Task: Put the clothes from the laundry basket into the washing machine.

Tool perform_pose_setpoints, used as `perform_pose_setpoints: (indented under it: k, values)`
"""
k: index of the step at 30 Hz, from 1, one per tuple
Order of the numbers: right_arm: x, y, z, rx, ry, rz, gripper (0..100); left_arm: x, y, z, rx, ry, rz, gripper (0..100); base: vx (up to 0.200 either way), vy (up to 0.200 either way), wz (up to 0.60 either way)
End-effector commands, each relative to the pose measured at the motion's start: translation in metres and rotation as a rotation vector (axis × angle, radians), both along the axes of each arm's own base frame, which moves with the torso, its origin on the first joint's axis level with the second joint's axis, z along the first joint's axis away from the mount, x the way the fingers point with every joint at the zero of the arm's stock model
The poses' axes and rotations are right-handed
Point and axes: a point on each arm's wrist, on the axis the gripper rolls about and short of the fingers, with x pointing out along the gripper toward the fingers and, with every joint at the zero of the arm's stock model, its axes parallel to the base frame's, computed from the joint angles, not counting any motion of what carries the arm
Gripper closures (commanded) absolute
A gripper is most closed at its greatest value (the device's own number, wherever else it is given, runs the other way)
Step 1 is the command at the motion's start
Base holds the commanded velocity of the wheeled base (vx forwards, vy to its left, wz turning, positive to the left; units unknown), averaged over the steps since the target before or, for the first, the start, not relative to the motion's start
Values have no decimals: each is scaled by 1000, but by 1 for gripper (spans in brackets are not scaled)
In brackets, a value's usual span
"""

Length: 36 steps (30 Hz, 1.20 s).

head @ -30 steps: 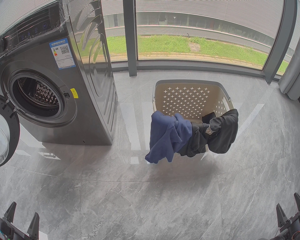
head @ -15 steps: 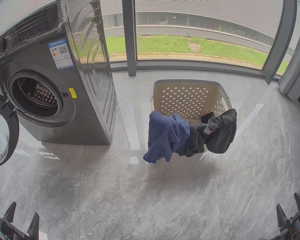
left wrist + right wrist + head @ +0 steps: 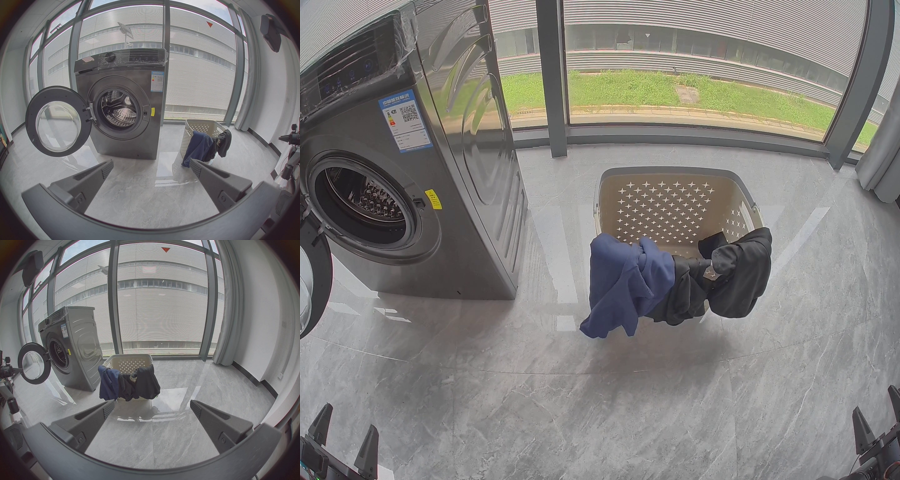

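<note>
Left gripper (image 3: 150, 162): we see its jaws spread wide, holding nothing.
Right gripper (image 3: 150, 402): jaws just as wide, empty.
Clothes: a blue garment (image 3: 625, 284) and a black garment (image 3: 731, 281) hang over the basket's (image 3: 669, 172) near rim, well ahead of both sets of jaws, lying in a row from left to right.
Nearer arm: we judge the right, nearest the black garment.
Washing machine (image 3: 469, 156): ahead-left of the left jaws, with its door open.

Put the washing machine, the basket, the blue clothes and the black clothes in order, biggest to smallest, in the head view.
1. The washing machine, by far the biggest.
2. The basket.
3. The blue clothes and the black clothes look about the same size, so I won't rank them.
</note>
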Motion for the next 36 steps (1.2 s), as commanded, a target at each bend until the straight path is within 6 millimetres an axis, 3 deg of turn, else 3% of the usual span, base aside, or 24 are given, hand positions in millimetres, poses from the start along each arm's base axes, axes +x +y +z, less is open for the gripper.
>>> perform_pose_setpoints:
  k: [1,7,25,36]
  values:
    - [0,0,-3,0,-6,0,0,0,0,-5,0,3,1,0,200,0,0]
    - [0,0,-3,0,-6,1,0,0,0,-5,0,3,1,0,100,0,0]
    - [0,0,-4,0,-5,0,0,0,0,-5,0,3,1,0,0,-200,0]
    - [0,0,-3,0,-6,0,0,0,0,-5,0,3,1,0,0,0,0]
